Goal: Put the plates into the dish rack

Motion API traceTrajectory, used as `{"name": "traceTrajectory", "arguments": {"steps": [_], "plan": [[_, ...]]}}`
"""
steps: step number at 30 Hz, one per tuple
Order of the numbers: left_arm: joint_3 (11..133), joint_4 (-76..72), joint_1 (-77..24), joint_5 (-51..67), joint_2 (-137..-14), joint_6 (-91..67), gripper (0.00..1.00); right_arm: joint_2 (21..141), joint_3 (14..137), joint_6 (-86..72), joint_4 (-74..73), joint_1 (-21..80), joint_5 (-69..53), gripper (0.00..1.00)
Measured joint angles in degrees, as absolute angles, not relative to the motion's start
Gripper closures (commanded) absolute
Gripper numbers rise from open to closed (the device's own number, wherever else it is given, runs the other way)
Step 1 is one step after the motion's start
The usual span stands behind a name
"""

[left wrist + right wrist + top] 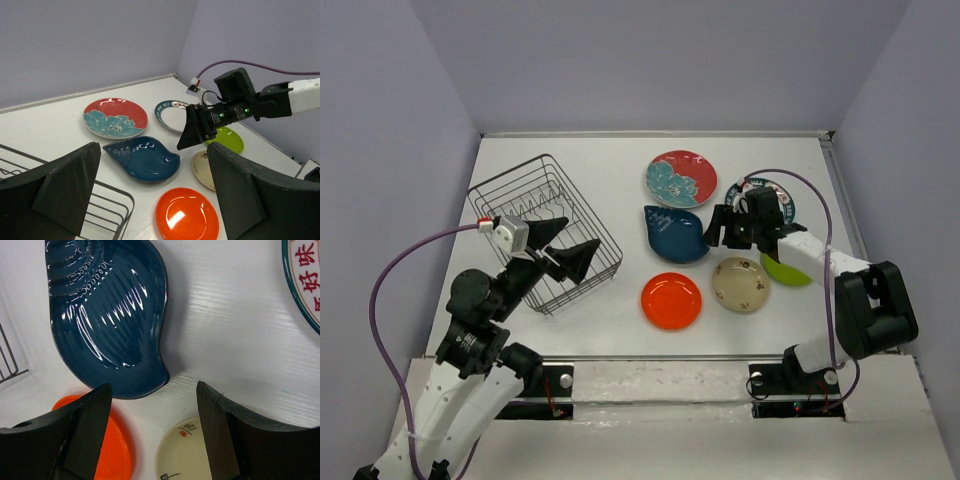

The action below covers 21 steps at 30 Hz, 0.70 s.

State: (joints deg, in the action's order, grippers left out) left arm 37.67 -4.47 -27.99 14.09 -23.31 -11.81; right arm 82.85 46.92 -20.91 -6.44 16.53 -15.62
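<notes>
The dark wire dish rack [506,196] stands at the left and holds no plates. Six plates lie flat on the table to its right: red with teal flowers [681,178], dark blue teardrop [675,234], teal-rimmed white [783,194] partly under my right arm, orange [671,300], speckled beige [740,284] and lime green [788,271]. My left gripper [575,245] is open and empty above the rack's right side. My right gripper [725,232] is open and empty, hovering just right of the blue plate [107,315], above the gap between it and the beige plate [182,452].
The table is walled at the back and both sides. The left wrist view shows the rack's corner [107,210], the orange plate [187,215], the blue plate [142,157] and the right gripper [200,127] beyond it. The plates lie close together.
</notes>
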Motion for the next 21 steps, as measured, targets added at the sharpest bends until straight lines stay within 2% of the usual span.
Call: {"name": "traceTrajectory", "arguments": {"steps": [7, 11, 17, 18, 20, 21], "plan": [[37.7, -4.4, -28.0, 12.7, -23.3, -12.3, 0.01, 91.5, 49.3, -19.5, -3.8, 16.5, -19.7, 0.27], [37.7, -4.4, -28.0, 11.0, -23.5, -13.3, 0.01, 95.5, 50.1, -19.2, -2.2, 16.5, -21.3, 0.32], [37.7, -4.4, -28.0, 9.8, -23.9, -14.5, 0.01, 100.9, 53.0, -19.2, 1.3, 16.5, -22.2, 0.5], [37.7, -4.3, -28.0, 9.2, -24.3, -14.6, 0.01, 101.4, 53.1, -19.3, 1.9, 16.5, -22.4, 0.58], [37.7, -3.9, -28.0, 8.4, -25.1, -14.8, 0.01, 102.1, 53.5, -19.1, 2.9, 16.5, -22.4, 0.65], [37.7, -3.6, -28.0, 8.1, -25.4, -14.9, 0.01, 102.5, 53.5, -19.2, 3.3, 16.5, -22.4, 0.74]]}}
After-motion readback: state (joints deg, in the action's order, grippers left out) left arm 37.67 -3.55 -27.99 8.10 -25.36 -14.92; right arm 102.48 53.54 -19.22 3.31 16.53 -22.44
